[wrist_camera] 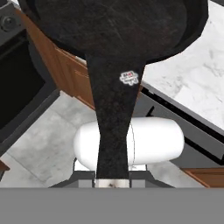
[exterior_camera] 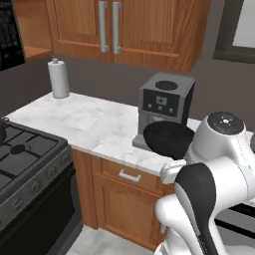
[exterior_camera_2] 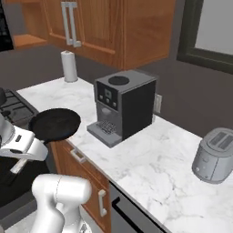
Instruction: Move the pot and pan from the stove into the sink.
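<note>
I have the pan (exterior_camera_2: pixel 55 123) in the air, carried by its handle (wrist_camera: pixel 113 122). In the hand view the handle runs straight down between the fingers, so the gripper (wrist_camera: pixel 112 180) is clenched on its tip end, with the whole black disc hanging out beyond.

The pan floats over the near edge of the marble counter (exterior_camera_2: pixel 150 164), just in front of the coffee machine (exterior_camera_2: pixel 122 102), between the stove (exterior_camera: pixel 25 164) on the left and the toaster (exterior_camera_2: pixel 215 154) far to the right. The sink I cannot see from here.

My worries, as judgement only:
- The grip sits at the handle's far end, so the heavy disc has a long lever; a quick swing could make it droop or twist in the fingers, or slip out to the floor.
- The pan rim is close to the coffee machine; sweeping right at this height could clip it.
- The toaster may stand in the path further along.
- With the sink unseen, I could lower too early onto the counter.
</note>
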You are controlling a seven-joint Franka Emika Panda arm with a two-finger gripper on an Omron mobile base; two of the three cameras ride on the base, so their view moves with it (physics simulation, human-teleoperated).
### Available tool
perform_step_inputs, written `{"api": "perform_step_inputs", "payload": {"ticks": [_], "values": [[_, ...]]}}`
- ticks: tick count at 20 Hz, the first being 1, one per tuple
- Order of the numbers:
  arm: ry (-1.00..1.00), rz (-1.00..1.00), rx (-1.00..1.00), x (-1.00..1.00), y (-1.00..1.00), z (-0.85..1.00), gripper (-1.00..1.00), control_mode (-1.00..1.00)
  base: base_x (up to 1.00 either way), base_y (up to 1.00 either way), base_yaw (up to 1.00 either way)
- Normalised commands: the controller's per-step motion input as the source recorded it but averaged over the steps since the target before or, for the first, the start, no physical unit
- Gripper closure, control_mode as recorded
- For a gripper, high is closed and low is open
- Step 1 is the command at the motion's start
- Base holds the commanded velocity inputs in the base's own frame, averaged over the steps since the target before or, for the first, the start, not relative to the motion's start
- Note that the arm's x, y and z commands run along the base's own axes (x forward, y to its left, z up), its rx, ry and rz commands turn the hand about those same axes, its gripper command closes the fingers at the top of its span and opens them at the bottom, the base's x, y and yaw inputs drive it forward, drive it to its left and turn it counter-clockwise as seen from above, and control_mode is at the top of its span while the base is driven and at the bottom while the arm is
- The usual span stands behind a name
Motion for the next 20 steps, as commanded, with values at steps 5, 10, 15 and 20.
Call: {"api": "perform_step_inputs", "payload": {"ticks": [5, 10, 15, 20], "values": [[0.0, 0.0, 0.0, 0.0, 0.0, 0.0, 1.0, 1.0, -0.12, 0.0, -0.33], [0.0, 0.0, 0.0, 0.0, 0.0, 0.0, 1.0, 1.0, -0.13, 0.0, -0.33], [0.0, 0.0, 0.0, 0.0, 0.0, 0.0, 1.0, 1.0, -0.11, 0.0, -0.34], [0.0, 0.0, 0.0, 0.0, 0.0, 0.0, 1.0, 1.0, -0.08, 0.0, -0.36]]}}
